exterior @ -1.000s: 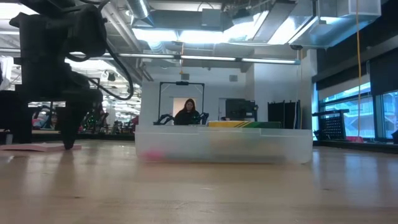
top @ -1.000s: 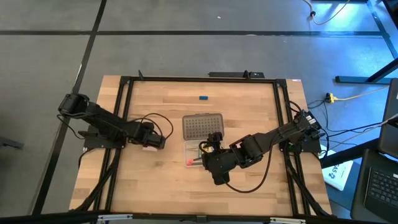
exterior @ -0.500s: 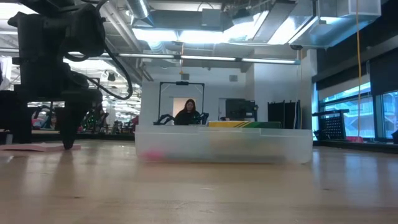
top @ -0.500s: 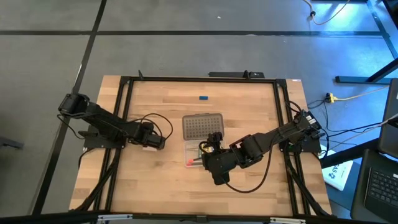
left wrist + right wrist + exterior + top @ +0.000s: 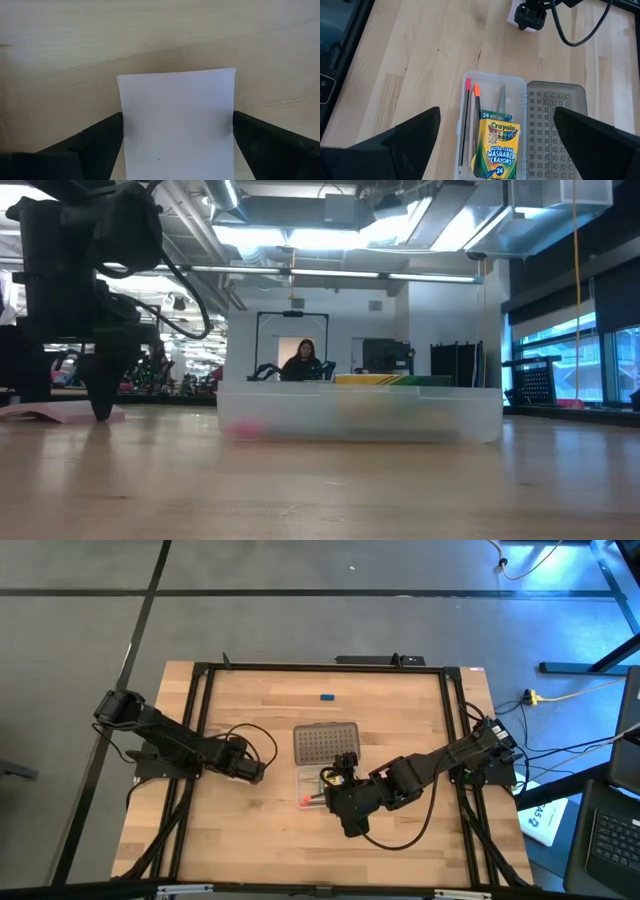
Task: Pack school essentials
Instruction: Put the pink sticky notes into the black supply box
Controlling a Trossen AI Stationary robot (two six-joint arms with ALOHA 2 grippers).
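The pink square pad [image 5: 177, 125] lies tilted on the table at the left [image 5: 50, 415]. My left gripper [image 5: 246, 769] points down over it, one finger [image 5: 100, 145] at each of two opposite sides. The clear case [image 5: 318, 785] lies open at mid-table. It holds the green-and-yellow crayon box [image 5: 495, 150] and thin pencils [image 5: 468, 120]. My right gripper [image 5: 343, 762] hangs open above the case, holding nothing. A tiny blue block [image 5: 326, 697] rests on the table farther back. My left gripper comes at the pad from above, its fingers level with the pad's two opposite side edges [image 5: 124, 150]. They touch those edges. The pad lies tilted on the table.
The case's grey dotted lid [image 5: 326, 744] lies folded open on the far side of the case. Black frame rails [image 5: 200, 720] run along the table's left, right and far edges. A person [image 5: 303, 360] sits in the room beyond.
In the low view my left gripper's finger has crept a little toward the table's left beside the pad. The pad has tilted up a little.
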